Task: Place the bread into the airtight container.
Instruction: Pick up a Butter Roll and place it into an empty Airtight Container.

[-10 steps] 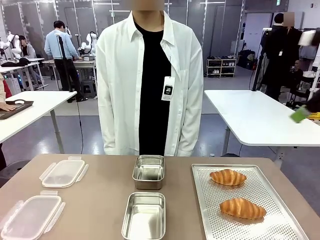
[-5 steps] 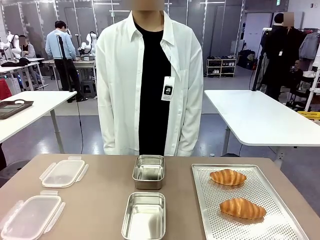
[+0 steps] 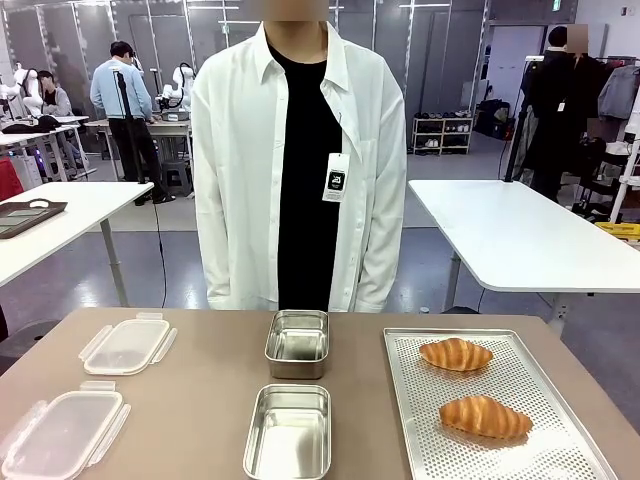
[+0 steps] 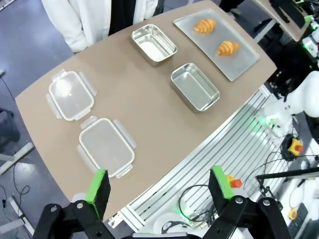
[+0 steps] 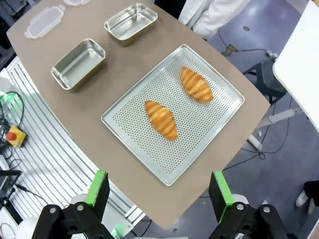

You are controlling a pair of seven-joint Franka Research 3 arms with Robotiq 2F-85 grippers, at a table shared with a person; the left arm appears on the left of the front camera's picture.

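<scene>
Hovering high with jaws spread and empty, the left gripper (image 4: 159, 186) and right gripper (image 5: 158, 189) are positioned clear, presumably for unobstructed approach, while the bread (image 3: 485, 417) is seated on the tray (image 3: 418, 400) beside the empty container (image 3: 288, 432).

We look low and close across the brown tabletop (image 3: 200, 400) toward the person (image 3: 300, 170); our two wrist cameras hang high above (one per side), both looking down on the perforated metal tray (image 5: 209, 124).
</scene>
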